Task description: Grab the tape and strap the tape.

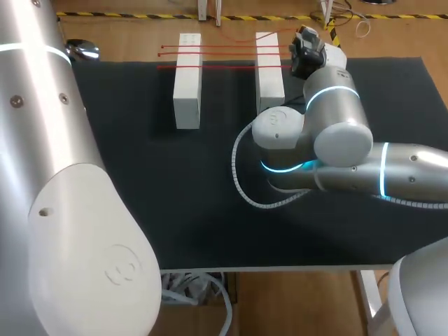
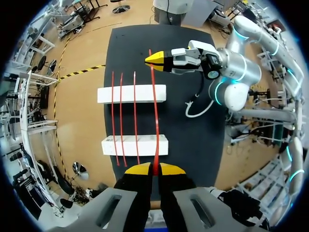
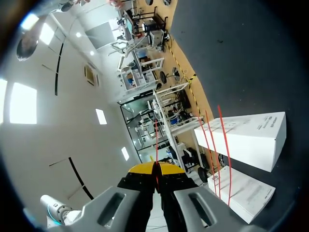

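Two white blocks [image 1: 187,80] [image 1: 269,70] stand side by side on the black mat [image 1: 175,210]. A red tape [image 2: 155,121] is stretched across both blocks, held at each end. My left gripper [image 2: 154,169] is shut on its near end, just beyond the left block [image 2: 135,145]. My right gripper [image 2: 157,58] is shut on the other end, past the right block [image 2: 131,93]. From the head view, the right gripper [image 1: 299,56] sits at the right block's far end, and the left gripper is hidden behind its own arm. In the right wrist view the tape [image 3: 156,140] runs ahead from the shut right gripper [image 3: 155,169].
Three more red tapes [image 2: 123,116] lie across both blocks, beside the held one. My right arm's white coiled cable [image 1: 241,182] loops over the mat's middle. The left arm's bulk [image 1: 63,210] fills the near left.
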Available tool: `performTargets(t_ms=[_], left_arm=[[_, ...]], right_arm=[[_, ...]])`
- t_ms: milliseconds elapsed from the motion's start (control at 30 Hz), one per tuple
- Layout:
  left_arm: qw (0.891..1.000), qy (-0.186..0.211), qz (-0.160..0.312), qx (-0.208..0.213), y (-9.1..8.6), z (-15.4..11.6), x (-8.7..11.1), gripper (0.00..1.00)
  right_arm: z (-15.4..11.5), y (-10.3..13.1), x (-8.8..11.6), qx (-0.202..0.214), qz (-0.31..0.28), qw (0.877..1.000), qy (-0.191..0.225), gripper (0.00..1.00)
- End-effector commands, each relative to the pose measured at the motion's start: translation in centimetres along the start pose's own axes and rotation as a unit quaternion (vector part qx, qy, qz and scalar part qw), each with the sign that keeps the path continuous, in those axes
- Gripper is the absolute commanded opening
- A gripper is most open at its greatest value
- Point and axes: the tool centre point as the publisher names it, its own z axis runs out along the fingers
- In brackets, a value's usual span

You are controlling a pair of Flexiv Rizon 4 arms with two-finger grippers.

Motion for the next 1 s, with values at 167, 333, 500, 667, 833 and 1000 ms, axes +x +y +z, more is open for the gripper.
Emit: performTargets(t_ms=[167,333,500,667,833,1000], left_arm=[[1.000,0.006,-0.008,-0.012,-0.4,-0.4,-0.2,0.00],[1.000,0.006,-0.008,-0.012,-0.4,-0.4,-0.2,0.00],[1.000,0.006,-0.008,-0.012,-0.4,-0.4,-0.2,0.00],[1.000,0.006,-0.008,-0.012,-0.4,-0.4,-0.2,0.00],[1.000,0.006,-0.008,-0.012,-0.4,-0.4,-0.2,0.00],[1.000,0.006,-0.008,-0.012,-0.4,-0.4,-0.2,0.00]], right_arm=[[-0.1,-0.1,0.2,-0.002,-0.001,1.000,-0.002,0.00],[-0.1,-0.1,0.2,-0.002,-0.001,1.000,-0.002,0.00],[0.3,0.6,0.0,-0.023,-0.050,0.998,-0.010,0.00],[0.7,1.2,-0.1,-0.052,-0.253,0.966,-0.023,0.00],[1.0,1.4,0.4,-0.018,-0.356,0.934,-0.011,0.00],[1.1,1.4,0.5,0.040,-0.425,0.904,0.014,0.00]])
